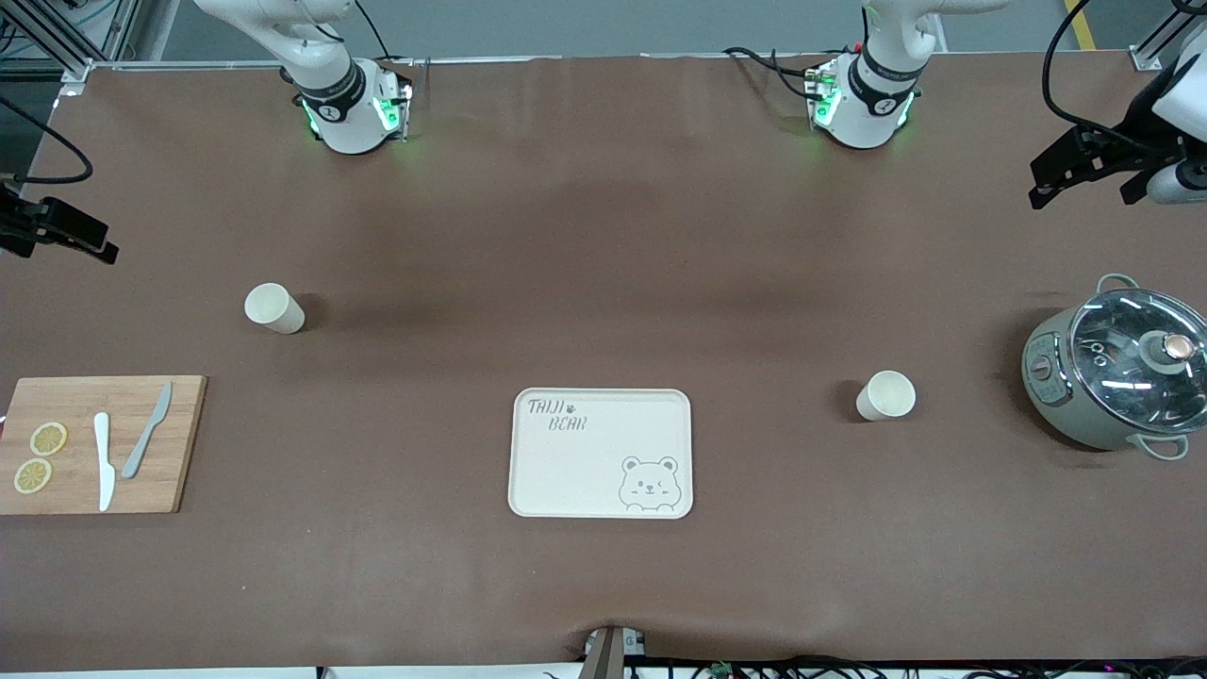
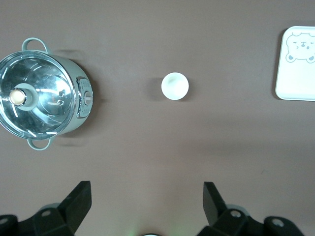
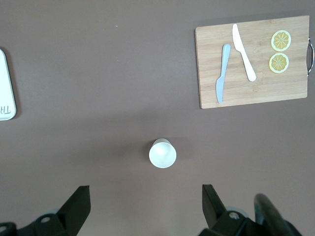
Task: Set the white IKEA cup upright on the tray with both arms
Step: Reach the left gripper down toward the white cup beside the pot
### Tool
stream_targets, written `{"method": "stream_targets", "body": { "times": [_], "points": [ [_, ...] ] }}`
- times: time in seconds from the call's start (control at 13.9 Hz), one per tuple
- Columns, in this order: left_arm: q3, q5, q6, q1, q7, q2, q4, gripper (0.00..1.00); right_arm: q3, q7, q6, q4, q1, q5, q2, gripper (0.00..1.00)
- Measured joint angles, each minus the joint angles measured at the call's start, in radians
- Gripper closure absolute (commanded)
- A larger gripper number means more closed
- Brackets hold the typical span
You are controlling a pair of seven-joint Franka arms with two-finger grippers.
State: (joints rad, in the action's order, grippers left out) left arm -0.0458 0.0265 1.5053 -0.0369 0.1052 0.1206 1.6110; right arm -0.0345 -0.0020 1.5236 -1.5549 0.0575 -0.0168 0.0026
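Two white cups stand on the brown table. One cup point(image 1: 274, 308) point(image 3: 162, 153) is toward the right arm's end, the other cup point(image 1: 886, 396) point(image 2: 174, 86) toward the left arm's end; both show a round top from above. The cream tray point(image 1: 601, 453) point(image 2: 297, 69) point(image 3: 5, 88) with its bear drawing lies between them, nearer the front camera, with nothing on it. My left gripper point(image 1: 1042, 184) point(image 2: 146, 191) hangs open, high over the left arm's end of the table. My right gripper point(image 1: 66, 236) point(image 3: 146, 194) hangs open, high over the right arm's end. Neither holds anything.
A wooden cutting board point(image 1: 179, 443) point(image 3: 256, 83) with two knives and two lemon slices lies at the right arm's end. A grey pot with a glass lid point(image 1: 1117, 372) point(image 2: 42, 93) stands at the left arm's end, beside the nearer cup.
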Motion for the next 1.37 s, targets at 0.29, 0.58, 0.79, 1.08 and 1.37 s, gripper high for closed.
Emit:
{"method": "stream_targets", "body": {
  "times": [0.29, 0.58, 0.79, 1.08, 1.37],
  "points": [
    [0.000, 0.000, 0.000, 0.000, 0.000, 0.000, 0.000, 0.00, 0.000, 0.000, 0.000, 0.000, 0.000, 0.000, 0.000, 0.00],
    [0.001, 0.000, -0.001, 0.025, 0.000, -0.020, 0.000, 0.00, 0.000, 0.000, 0.000, 0.000, 0.000, 0.000, 0.001, 0.00],
    [0.001, 0.000, 0.009, 0.038, 0.000, -0.066, 0.000, 0.00, 0.000, 0.000, 0.001, 0.000, 0.000, 0.000, 0.005, 0.00],
    [0.001, 0.000, 0.088, 0.046, 0.000, -0.147, 0.004, 0.00, 0.001, -0.001, 0.001, 0.000, -0.001, 0.000, 0.008, 0.00],
    [0.001, 0.000, 0.189, 0.049, 0.000, -0.233, 0.043, 0.00, 0.001, -0.001, 0.002, 0.000, 0.000, 0.000, 0.010, 0.00]
  ]
}}
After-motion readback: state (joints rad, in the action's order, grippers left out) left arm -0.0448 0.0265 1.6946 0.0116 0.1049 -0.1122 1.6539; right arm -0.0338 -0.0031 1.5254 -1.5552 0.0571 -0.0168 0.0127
